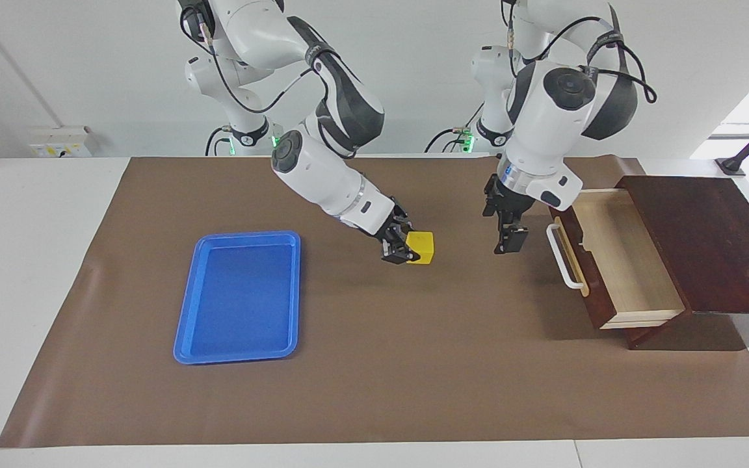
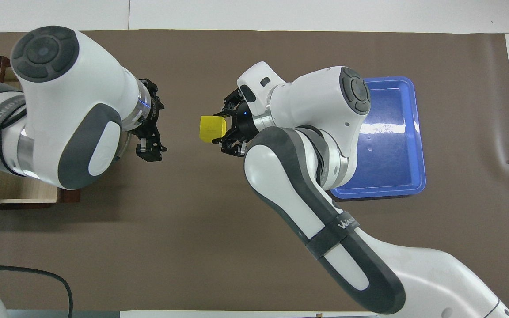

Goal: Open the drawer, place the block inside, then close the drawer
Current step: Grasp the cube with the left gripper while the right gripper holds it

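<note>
Over the mat, right tool (image 1: 407, 250) clamped on yellow block (image 1: 421, 247), left tool (image 1: 508, 239) spread, empty

My right gripper (image 1: 408, 252) holds the block (image 1: 420, 247) over the mat (image 1: 374, 364) — between the tray (image 1: 183, 338) and the open drawer (image 1: 615, 260); my left gripper (image 1: 508, 242) hangs beside the drawer's handle (image 1: 562, 260).

The right claw (image 2: 223, 130) grips the yellow block (image 2: 212, 129) over the counter (image 2: 192, 247); the open left claw (image 2: 150, 148) hangs close beside it.
</note>
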`<act>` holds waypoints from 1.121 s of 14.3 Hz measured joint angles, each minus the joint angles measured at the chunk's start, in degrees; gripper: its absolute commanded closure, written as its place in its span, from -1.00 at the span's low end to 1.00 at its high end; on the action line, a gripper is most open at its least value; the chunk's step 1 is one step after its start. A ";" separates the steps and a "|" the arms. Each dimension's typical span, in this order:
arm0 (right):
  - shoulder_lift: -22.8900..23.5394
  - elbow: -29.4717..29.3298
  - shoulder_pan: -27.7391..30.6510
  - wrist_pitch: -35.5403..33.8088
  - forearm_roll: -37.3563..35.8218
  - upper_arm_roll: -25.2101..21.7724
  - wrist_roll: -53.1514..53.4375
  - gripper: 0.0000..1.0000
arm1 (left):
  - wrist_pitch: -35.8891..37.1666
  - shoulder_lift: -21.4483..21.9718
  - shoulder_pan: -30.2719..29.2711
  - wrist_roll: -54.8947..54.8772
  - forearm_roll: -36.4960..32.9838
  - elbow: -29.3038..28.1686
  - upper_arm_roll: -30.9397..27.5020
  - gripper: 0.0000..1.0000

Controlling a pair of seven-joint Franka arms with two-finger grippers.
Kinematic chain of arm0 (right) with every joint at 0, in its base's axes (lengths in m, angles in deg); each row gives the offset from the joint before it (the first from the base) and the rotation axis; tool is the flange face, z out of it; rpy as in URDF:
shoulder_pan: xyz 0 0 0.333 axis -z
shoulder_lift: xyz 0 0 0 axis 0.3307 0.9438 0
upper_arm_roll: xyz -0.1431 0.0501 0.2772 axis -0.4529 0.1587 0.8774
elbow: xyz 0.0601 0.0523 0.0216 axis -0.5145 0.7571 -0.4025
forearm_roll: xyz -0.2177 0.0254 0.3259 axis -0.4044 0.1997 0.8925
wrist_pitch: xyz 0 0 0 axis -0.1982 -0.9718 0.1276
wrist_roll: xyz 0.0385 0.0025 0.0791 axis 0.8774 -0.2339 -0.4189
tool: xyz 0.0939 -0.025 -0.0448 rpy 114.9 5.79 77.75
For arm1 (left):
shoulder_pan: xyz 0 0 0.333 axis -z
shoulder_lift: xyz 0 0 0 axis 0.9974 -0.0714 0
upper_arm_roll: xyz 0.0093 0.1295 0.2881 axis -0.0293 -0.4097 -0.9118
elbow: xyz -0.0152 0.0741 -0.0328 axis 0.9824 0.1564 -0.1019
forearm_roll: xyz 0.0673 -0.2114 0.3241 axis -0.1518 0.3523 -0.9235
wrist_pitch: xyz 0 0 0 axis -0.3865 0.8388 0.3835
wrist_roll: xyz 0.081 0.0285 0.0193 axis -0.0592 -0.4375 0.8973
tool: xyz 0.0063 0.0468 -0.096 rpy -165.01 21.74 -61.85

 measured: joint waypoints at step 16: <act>0.13 0.10 -1.29 0.64 -0.78 0.00 1.30 1.00 | -9.73 -0.15 6.12 8.39 -0.50 -4.48 -0.30 0.90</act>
